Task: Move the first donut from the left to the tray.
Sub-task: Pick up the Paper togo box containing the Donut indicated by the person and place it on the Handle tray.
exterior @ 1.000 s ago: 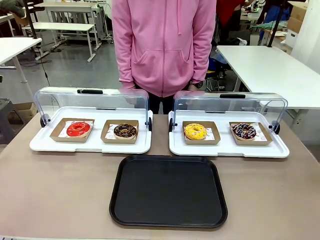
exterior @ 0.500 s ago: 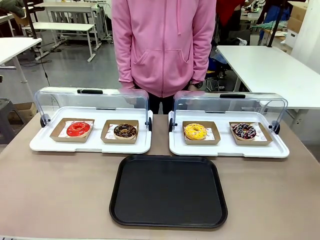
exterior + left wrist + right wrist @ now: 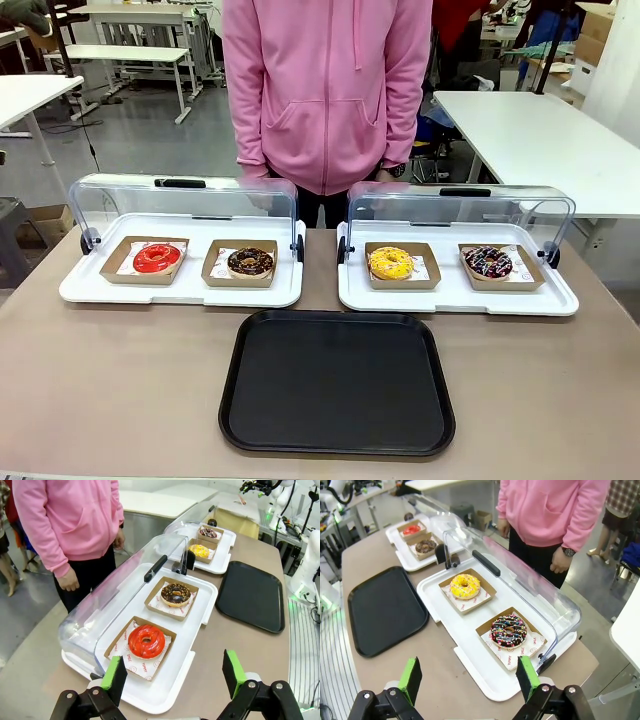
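A brown table [image 3: 120, 380] is seen, with a person in a pink hoodie [image 3: 325, 90] stood at its far side, hands hanging down. A black tray [image 3: 338, 385] is laid flat on the near middle of the table, with nothing on it. Beyond it, two white trays are set side by side, the left one [image 3: 180, 296] and the right one [image 3: 460, 303], each with a clear domed lid [image 3: 180, 205] swung up at the back.

The red-glazed donut [image 3: 157, 258] is held in a brown cardboard holder [image 3: 118, 270] at the left end of the left white tray, well apart from the black tray. A chocolate-glazed donut [image 3: 250, 262] is placed just beside it. On the right white tray a yellow donut [image 3: 390, 262] and a sprinkled chocolate donut [image 3: 488, 262] are kept in holders.

The left gripper [image 3: 175, 667] is spread wide above the table edge near the red-glazed donut, with nothing grasped. The right gripper [image 3: 468, 672] is likewise released, near the sprinkled chocolate donut.
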`<state>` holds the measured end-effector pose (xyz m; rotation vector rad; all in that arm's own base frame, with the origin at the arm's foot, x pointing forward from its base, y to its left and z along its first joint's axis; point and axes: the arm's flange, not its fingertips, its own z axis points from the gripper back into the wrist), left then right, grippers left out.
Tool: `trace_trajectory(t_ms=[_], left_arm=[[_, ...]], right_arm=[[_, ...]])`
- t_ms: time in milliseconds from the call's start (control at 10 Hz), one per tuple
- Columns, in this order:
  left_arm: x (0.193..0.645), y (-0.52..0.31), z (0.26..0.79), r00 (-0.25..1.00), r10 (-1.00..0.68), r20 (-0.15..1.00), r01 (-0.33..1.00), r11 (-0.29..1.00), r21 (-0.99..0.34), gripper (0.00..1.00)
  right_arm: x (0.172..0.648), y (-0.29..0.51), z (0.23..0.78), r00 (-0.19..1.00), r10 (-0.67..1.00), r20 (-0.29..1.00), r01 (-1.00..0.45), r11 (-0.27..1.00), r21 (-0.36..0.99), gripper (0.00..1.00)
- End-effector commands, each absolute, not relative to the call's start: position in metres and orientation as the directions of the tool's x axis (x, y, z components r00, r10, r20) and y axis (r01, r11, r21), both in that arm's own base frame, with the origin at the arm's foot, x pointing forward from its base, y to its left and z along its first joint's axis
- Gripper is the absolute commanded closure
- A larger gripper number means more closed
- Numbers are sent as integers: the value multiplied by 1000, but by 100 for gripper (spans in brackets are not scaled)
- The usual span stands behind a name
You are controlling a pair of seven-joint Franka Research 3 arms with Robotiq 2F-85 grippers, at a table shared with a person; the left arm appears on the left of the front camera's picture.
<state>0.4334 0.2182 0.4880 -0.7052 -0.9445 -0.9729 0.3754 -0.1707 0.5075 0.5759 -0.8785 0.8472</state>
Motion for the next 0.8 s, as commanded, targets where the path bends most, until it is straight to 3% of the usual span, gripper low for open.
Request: trace_trajectory(t_ms=[0, 700], left_arm=[[434, 218, 488, 252, -367, 895, 907, 411, -86, 0], [434, 218, 488, 252, -367, 895, 907, 411, -86, 0]], right_arm=[[377, -169, 507, 344, 382, 858, -832, 547, 90, 0], [377, -169, 507, 344, 382, 858, -832, 547, 90, 0]])
